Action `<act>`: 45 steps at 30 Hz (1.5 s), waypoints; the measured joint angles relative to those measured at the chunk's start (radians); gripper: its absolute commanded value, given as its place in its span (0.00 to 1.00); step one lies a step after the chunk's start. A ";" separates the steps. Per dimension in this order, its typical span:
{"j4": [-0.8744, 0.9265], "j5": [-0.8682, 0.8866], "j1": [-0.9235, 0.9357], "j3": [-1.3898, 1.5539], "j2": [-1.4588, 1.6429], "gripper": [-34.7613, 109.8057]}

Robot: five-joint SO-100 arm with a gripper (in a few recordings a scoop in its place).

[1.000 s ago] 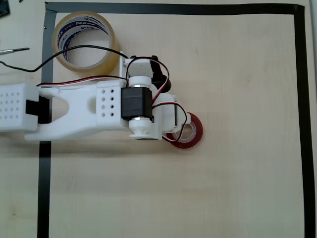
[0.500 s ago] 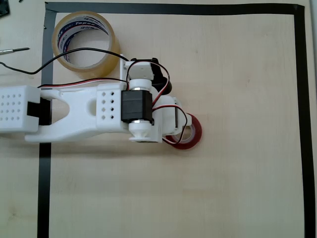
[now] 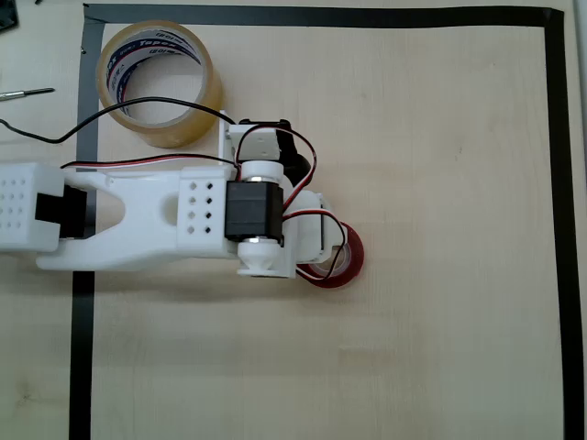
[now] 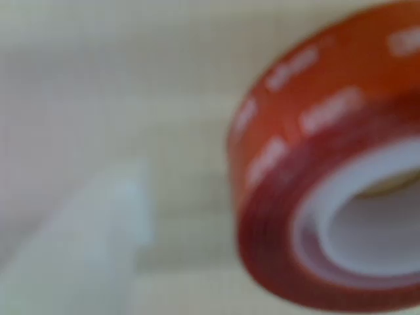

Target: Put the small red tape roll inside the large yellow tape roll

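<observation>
While the arm covers its fingertips from above, the readings are:
Gripper [image 3: 323, 259] state: partly open; one blurred white finger [image 4: 85, 249] stands beside the roll, apart from it.
Small red tape roll [image 3: 349, 266]: flat on the table [image 3: 440, 183], hole upward, axis vertical, positioned for a rim grasp.
Large yellow tape roll [image 3: 156, 81]: upper left, opening upward, ready to receive.

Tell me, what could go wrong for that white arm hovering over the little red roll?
The hand hides much of the small red tape roll, and the wrist view is blurred, so a firm grip isn't certain; the roll might slip or get pushed aside. The large yellow tape roll sits close to the black cable, which could snag during the carry.
</observation>
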 measured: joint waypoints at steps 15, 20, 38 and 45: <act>0.005 0.000 0.026 0.078 0.100 0.43; 0.005 0.000 0.015 0.098 0.110 0.43; 0.012 0.000 0.057 -0.051 -0.084 0.43; 0.014 0.000 0.054 -0.167 -0.153 0.40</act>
